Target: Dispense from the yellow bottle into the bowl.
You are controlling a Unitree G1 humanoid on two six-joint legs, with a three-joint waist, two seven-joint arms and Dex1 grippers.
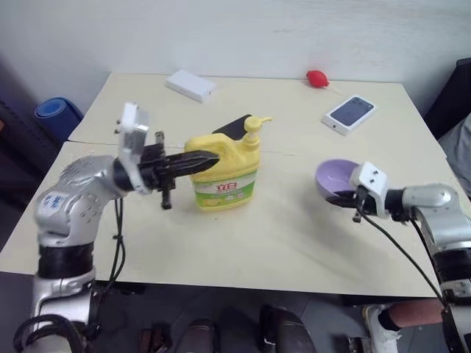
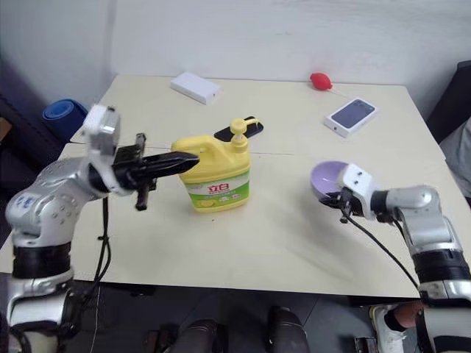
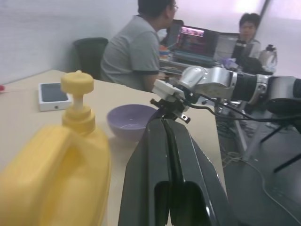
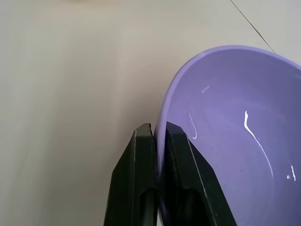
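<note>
The yellow bottle (image 1: 223, 175) stands upright near the middle of the tabletop (image 1: 280, 243), its pump top (image 1: 254, 125) up and now untouched, while the bowl (image 1: 335, 179) sits well apart from it toward the right side. The right claw (image 4: 159, 136) is pinched on the bowl's rim, one finger inside and one outside, so the bowl is in its grip. The left claw (image 1: 210, 160) is closed on nothing, its tips right by the bottle's upper shoulder, though I can't tell if they touch. To my eye this is the finishing step: the pumping is over and the bowl is being put back. The next move, I'd say, calls for opening the left claw and pulling it back away from the bottle
</note>
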